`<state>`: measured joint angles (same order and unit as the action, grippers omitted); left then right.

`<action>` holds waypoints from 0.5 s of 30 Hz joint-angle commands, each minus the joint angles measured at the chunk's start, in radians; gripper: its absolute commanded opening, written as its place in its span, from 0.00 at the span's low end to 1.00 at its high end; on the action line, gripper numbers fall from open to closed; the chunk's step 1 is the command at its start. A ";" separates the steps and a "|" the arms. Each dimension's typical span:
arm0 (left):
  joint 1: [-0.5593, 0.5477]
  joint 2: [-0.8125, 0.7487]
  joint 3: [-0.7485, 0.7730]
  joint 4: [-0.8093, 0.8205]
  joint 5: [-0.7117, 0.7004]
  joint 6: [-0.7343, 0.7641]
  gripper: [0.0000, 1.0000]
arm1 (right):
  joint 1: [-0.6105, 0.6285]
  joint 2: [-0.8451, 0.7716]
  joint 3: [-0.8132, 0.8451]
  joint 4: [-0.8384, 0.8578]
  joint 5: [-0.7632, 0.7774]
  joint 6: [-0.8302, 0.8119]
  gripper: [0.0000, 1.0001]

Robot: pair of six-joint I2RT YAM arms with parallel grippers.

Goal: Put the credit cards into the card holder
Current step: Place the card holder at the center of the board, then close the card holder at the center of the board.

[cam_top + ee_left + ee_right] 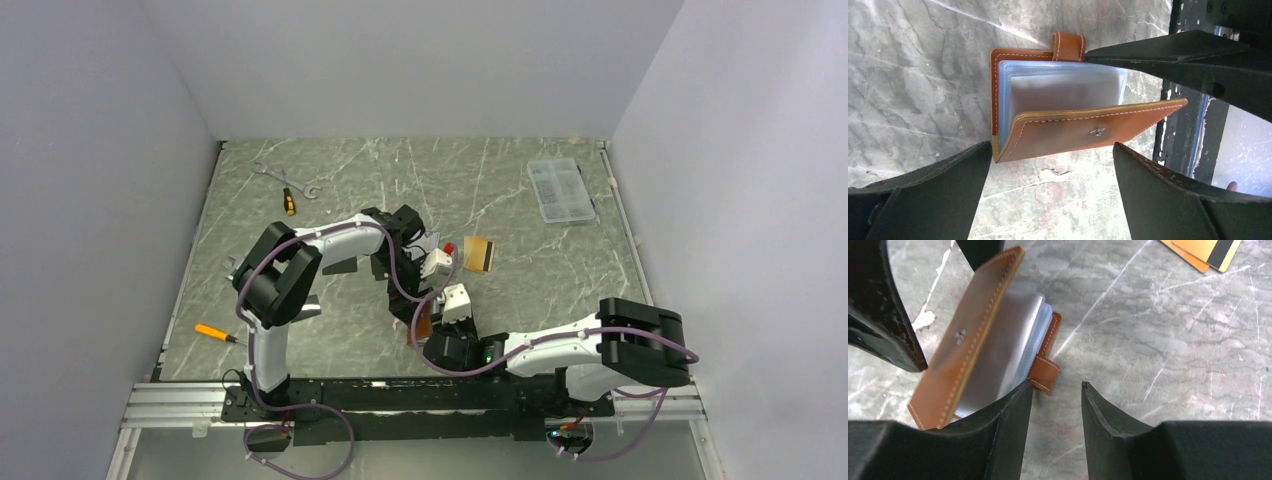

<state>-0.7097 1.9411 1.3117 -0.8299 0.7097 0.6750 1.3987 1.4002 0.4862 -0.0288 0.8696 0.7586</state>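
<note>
One card holder (1083, 132) lies open near the middle of the table's (520, 200) front edge, under the left gripper's (1052, 147) widely spread fingers. Two overlapping orange credit cards (1205, 250) lie nearby. The right gripper's (1055, 385) fingers stand narrowly parted, pinching nothing, beside the holder's tab (1045, 371).

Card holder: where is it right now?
Left wrist view: the tan leather folding card holder lies half-open on the grey marble table near the middle of its front edge, between the left gripper's wide-open jaws, with the right gripper beside its snap tab.

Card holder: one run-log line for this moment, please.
card holder: cover half raised | left gripper: open, over it | right gripper: open, beside snap tab | orange cards: loose, outside holder
</note>
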 commanded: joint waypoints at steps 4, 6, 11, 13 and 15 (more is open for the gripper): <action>-0.008 0.057 0.058 -0.092 0.044 0.087 0.99 | 0.007 0.024 0.014 0.167 0.108 0.022 0.42; -0.008 0.061 0.063 -0.105 0.038 0.103 0.99 | 0.008 -0.013 0.002 0.147 0.102 0.057 0.41; -0.008 0.056 0.065 -0.129 0.040 0.141 0.99 | 0.005 -0.208 -0.206 0.382 0.058 0.018 0.48; -0.007 0.050 0.064 -0.135 0.044 0.154 0.99 | 0.003 -0.285 -0.325 0.499 0.027 0.004 0.53; -0.006 0.040 0.064 -0.138 0.048 0.164 0.99 | 0.002 -0.344 -0.392 0.529 0.014 -0.003 0.59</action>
<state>-0.7094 1.9774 1.3624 -0.9173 0.7353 0.7845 1.4014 1.1511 0.2234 0.2996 0.9131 0.7815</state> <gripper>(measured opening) 0.994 0.541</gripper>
